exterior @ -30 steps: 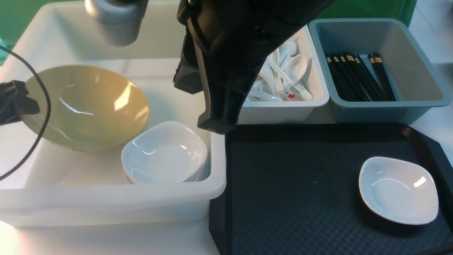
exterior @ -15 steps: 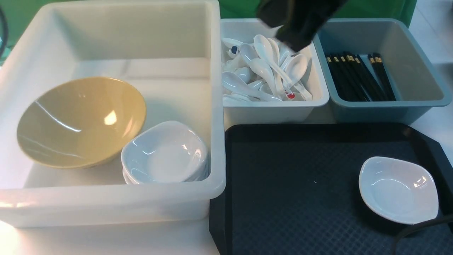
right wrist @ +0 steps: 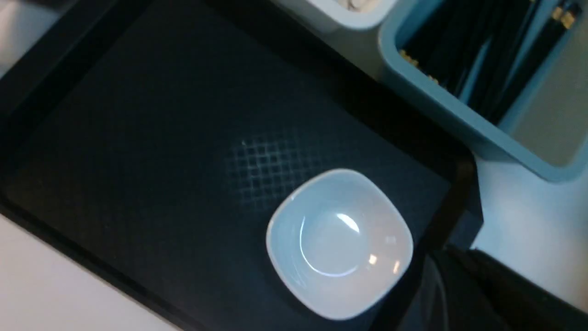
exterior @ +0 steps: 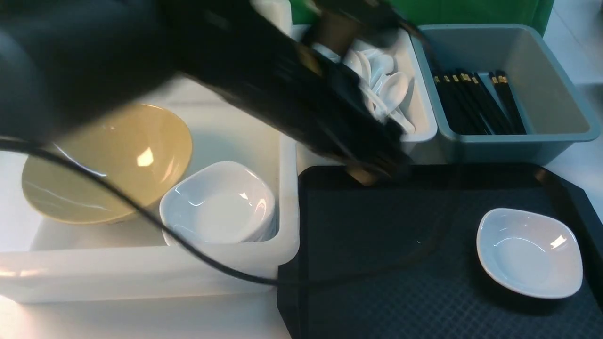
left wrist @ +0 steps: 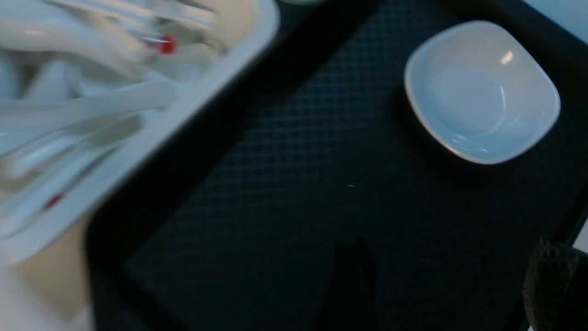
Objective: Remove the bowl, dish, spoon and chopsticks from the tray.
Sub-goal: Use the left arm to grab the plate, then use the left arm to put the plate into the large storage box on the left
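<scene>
Left claw (left wrist: 448, 269) hangs high over the back edge of the black tray (exterior: 377, 235). In its wrist view two dark fingers stand well apart with only bare tray between them, so it looks wide and holds nothing, as far as the blur allows. Right claw (right wrist: 459, 276) is out of the front view. Its own camera shows a dark tip just beside the tray's corner, pinched closed and empty.

Nearest on the tray, towards its right side, sits the one white dish (exterior: 528, 253), upright and untouched by either claw. Nothing else shows on the tray's textured surface.

To the left, touching the tray's edge, is the large white tub (exterior: 141, 278). In it a stack of white dishes (exterior: 216, 205) sits near the front, with the yellow bowl (exterior: 141, 155) just behind, tilted. The blurred left arm (exterior: 235, 70) crosses above both, and its cable (exterior: 188, 245) droops over the tub wall.

Farther back, the small white tub (exterior: 419, 136) holds a heap of spoons (exterior: 391, 89), and the grey-blue tub (exterior: 518, 146) holds black chopsticks (exterior: 476, 103).

My reading is that bowl, spoon and chopsticks are already cleared, and only the dish is left to lift and add to the stack
</scene>
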Controlling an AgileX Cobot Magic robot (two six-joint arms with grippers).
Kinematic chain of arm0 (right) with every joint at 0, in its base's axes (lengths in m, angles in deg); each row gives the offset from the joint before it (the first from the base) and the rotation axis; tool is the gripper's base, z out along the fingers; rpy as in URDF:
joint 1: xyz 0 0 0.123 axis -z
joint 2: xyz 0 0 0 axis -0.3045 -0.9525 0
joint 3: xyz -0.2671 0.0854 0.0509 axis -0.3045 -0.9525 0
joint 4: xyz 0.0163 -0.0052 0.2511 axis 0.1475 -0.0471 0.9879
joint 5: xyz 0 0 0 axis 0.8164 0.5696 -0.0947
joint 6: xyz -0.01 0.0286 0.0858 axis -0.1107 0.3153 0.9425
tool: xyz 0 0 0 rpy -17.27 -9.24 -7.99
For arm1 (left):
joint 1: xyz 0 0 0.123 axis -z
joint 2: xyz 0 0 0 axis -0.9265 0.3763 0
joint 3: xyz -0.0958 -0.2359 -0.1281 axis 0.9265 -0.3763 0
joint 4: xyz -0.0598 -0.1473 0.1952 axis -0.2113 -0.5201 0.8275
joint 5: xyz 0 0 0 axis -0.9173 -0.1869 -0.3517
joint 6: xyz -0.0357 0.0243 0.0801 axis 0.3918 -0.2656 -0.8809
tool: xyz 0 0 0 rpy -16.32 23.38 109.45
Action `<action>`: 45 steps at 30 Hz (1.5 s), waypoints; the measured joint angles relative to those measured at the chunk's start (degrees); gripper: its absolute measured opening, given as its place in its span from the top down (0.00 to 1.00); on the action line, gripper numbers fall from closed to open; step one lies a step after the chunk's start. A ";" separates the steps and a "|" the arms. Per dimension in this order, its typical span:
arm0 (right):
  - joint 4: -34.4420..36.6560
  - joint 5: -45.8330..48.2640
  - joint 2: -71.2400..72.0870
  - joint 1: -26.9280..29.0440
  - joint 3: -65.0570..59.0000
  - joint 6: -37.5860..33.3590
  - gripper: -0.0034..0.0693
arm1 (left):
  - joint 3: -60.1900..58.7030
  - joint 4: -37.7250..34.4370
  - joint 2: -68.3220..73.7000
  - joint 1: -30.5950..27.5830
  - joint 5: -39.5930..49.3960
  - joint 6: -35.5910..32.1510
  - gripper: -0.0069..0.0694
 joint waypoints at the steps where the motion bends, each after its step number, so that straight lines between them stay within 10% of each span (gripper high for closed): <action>1: -1.46 0.00 4.38 0.99 -2.54 2.02 0.89 | 2.09 -0.67 4.70 2.68 -0.74 0.04 0.35; 20: -4.14 0.21 15.62 2.21 -15.03 3.60 0.89 | 24.38 -4.27 39.33 9.95 -12.08 6.44 0.36; 30: -4.14 0.21 15.66 2.21 -15.03 2.43 0.89 | 30.76 -5.49 41.23 9.66 -9.42 5.10 0.88; 38: -0.95 0.21 15.22 2.21 -14.33 -1.09 0.89 | 33.03 -3.65 29.91 1.13 5.58 -1.24 0.91; 45: 20.81 -3.70 4.40 0.15 -3.26 -14.44 0.89 | 19.95 -4.11 0.59 -14.44 10.75 -3.94 0.91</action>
